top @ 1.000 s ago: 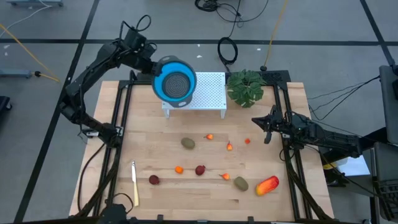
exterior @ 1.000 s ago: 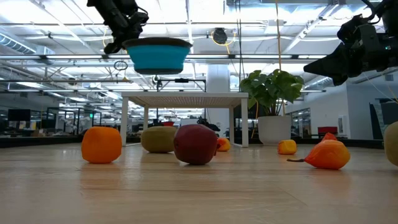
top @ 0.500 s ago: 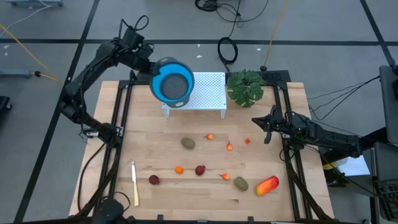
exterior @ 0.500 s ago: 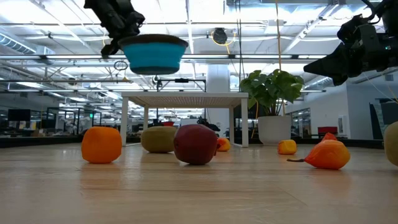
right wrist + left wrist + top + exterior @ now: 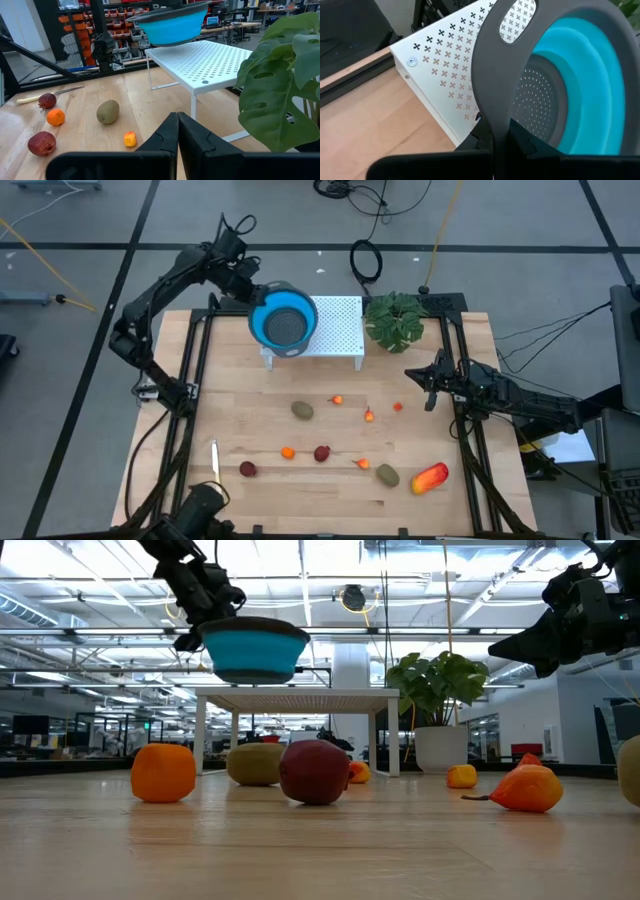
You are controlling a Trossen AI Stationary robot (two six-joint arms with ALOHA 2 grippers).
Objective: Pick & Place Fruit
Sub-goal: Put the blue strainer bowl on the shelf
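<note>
My left gripper (image 5: 250, 288) (image 5: 495, 137) is shut on a blue collapsible colander (image 5: 283, 326) (image 5: 252, 648) (image 5: 172, 22) with a grey rim, above the white perforated stand (image 5: 335, 330). Fruit lies scattered on the table: an oblong red-orange-yellow piece (image 5: 430, 477), two olive-brown ovals (image 5: 302, 410) (image 5: 387, 475), dark red balls (image 5: 322, 453) (image 5: 247, 469), and small orange pieces such as one (image 5: 288, 451). My right gripper (image 5: 428, 385) (image 5: 177, 120) hovers shut over the table's right side, touching nothing. My left gripper pinches the colander's grey handle tab (image 5: 492, 117) between its two fingers, at the rim's edge below the oval hole. The fingers come from the table's far left side. The colander is at or just above the top of the white stand, opening upward, roughly level.
A leafy green plant (image 5: 395, 318) stands right of the white stand. A cream-yellow knife (image 5: 216, 470) lies near the table's left near corner. Black frame rails run along both sides of the table.
My left gripper has carried the colander down toward the white stand and slightly toward the table's right, staying shut on it. The fruit has stayed where it was.
</note>
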